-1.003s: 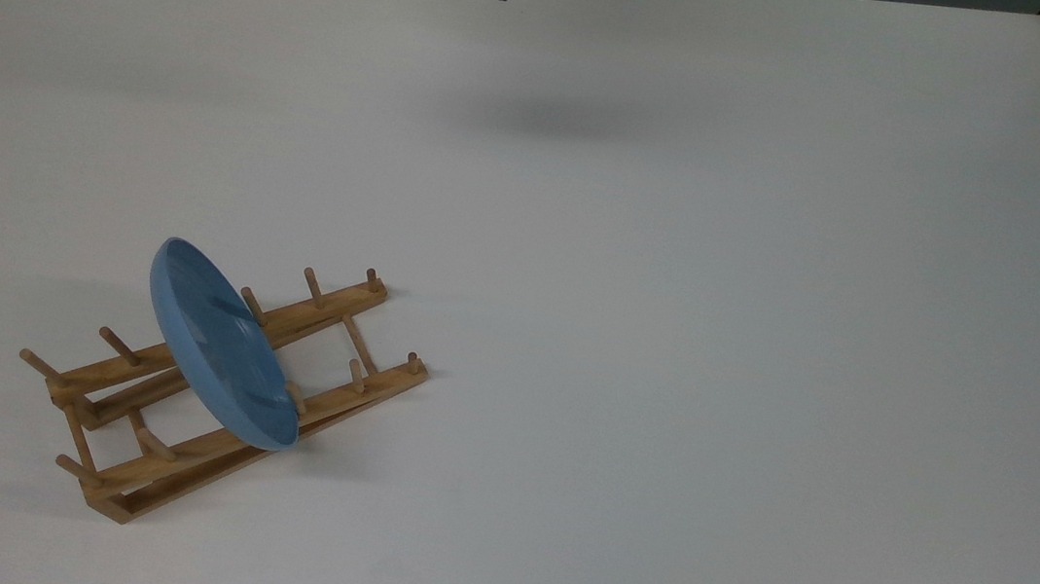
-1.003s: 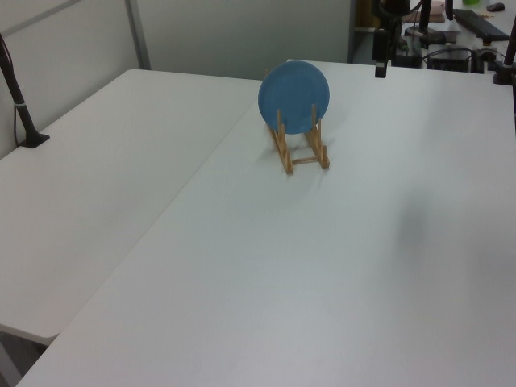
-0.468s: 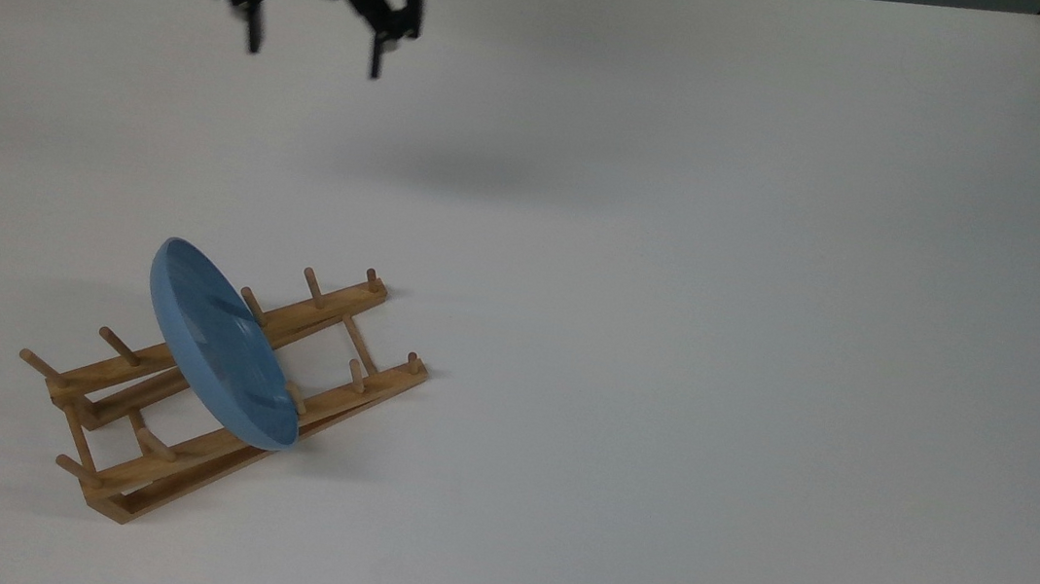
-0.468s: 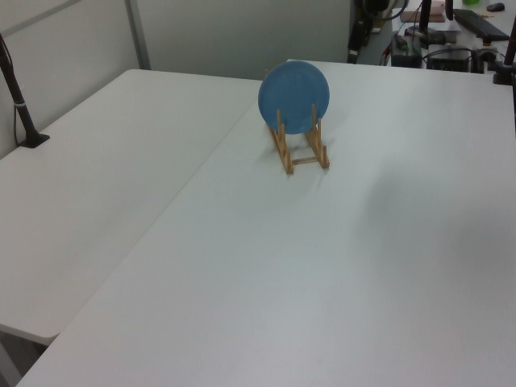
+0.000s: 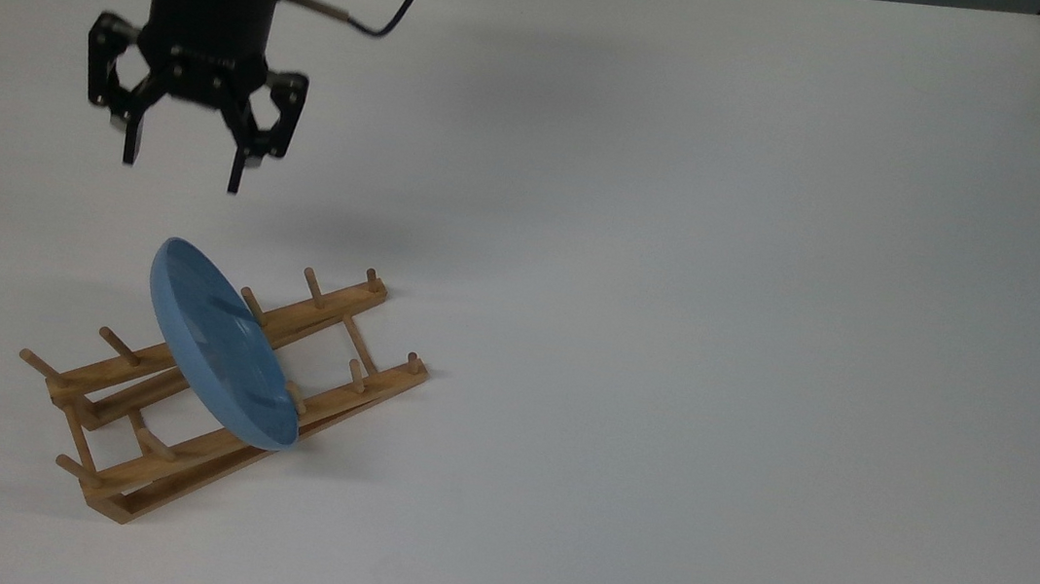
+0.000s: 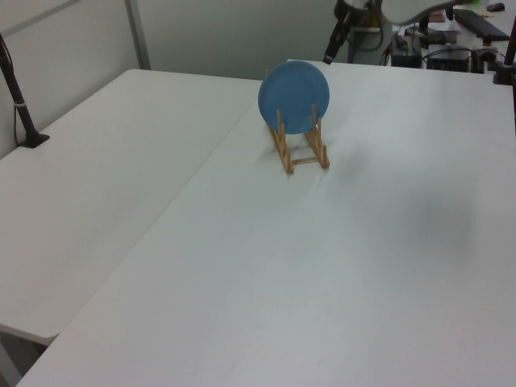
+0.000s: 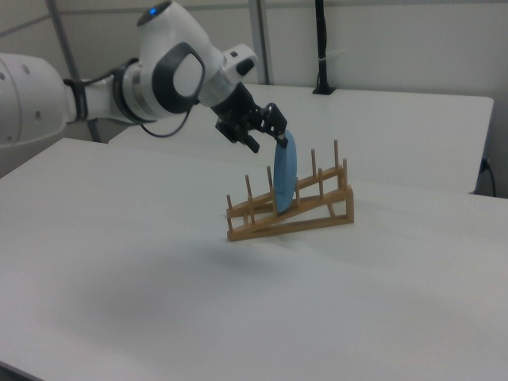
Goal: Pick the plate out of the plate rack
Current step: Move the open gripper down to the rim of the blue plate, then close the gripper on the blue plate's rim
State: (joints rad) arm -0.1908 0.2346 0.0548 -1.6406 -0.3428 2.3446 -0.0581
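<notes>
Above the plate [image 5: 220, 346] on its plate rack [image 5: 215, 390], top view shows end effector [image 5: 183, 165] w/ 2 fingers spread.

Large matte white rectangular table [image 5: 681, 252], second white table [image 6: 97, 185] butted against it on the left view's left, seam visible. Pale grey partition wall [image 6: 234, 32] behind, with a grey vertical metal post [image 6: 138, 34]. Black clamp-mounted pole [image 6: 18, 97] on the second table. Even, diffuse overhead light, soft shadows.
</notes>
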